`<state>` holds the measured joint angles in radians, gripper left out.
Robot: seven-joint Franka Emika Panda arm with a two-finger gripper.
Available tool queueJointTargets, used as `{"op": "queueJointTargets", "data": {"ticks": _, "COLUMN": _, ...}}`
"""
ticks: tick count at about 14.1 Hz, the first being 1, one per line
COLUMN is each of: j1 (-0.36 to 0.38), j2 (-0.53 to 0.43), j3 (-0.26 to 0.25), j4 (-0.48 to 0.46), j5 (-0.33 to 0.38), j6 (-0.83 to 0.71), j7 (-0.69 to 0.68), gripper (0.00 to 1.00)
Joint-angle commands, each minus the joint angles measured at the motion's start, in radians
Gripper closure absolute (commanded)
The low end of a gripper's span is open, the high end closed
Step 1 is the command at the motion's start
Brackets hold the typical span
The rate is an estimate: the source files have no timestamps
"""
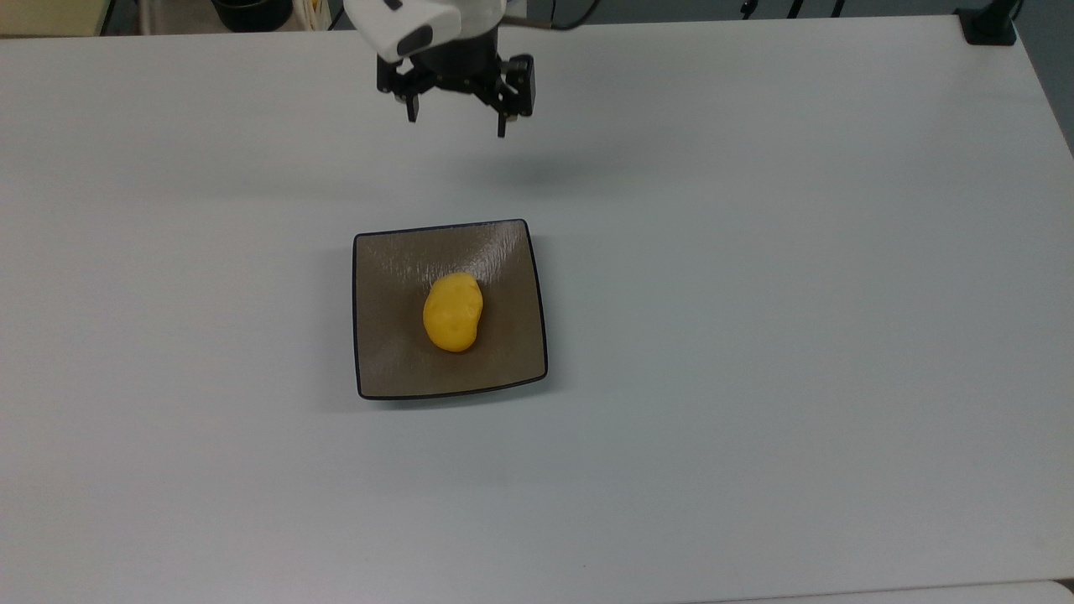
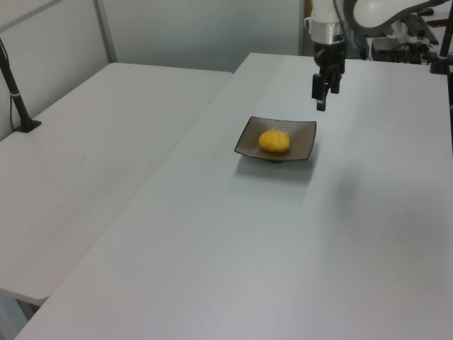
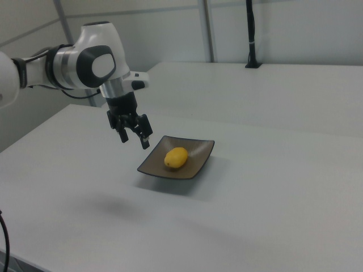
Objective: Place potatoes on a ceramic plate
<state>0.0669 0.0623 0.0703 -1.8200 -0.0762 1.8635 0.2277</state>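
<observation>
White table (image 1: 755,335) stretches out bare around the ceramic plate (image 1: 394,352), which we take as our landmark. On the plate's dished centre we see the potato (image 1: 453,311) lying on its side, inside the dark rim and touching nothing else. Our gripper (image 1: 457,124) hangs in the air well apart from the plate, past the edge nearest the top view's top, its two fingers spread apart and holding nothing. In the right view the gripper (image 3: 134,140) hangs off the plate's left edge.

Yellow potato (image 1: 453,311) lies centred on brown plate (image 1: 394,361).
</observation>
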Motion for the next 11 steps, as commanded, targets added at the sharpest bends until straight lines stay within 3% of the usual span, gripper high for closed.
{"op": "queueJointTargets", "data": {"ticks": 1, "j1": 0.031, "j2": -0.065, "j3": -0.069, "j4": -0.059, "j5": 0.085, "j6": 0.014, "j7": -0.074, "gripper": 0.00}}
{"op": "queueJointTargets", "data": {"ticks": 3, "j1": 0.034, "j2": -0.068, "j3": -0.080, "j4": -0.055, "j5": 0.108, "j6": 0.008, "j7": -0.103, "gripper": 0.00}}
{"op": "queueJointTargets", "data": {"ticks": 11, "j1": 0.033, "j2": -0.058, "j3": -0.080, "j4": -0.050, "j5": 0.093, "j6": 0.020, "j7": -0.120, "gripper": 0.00}}
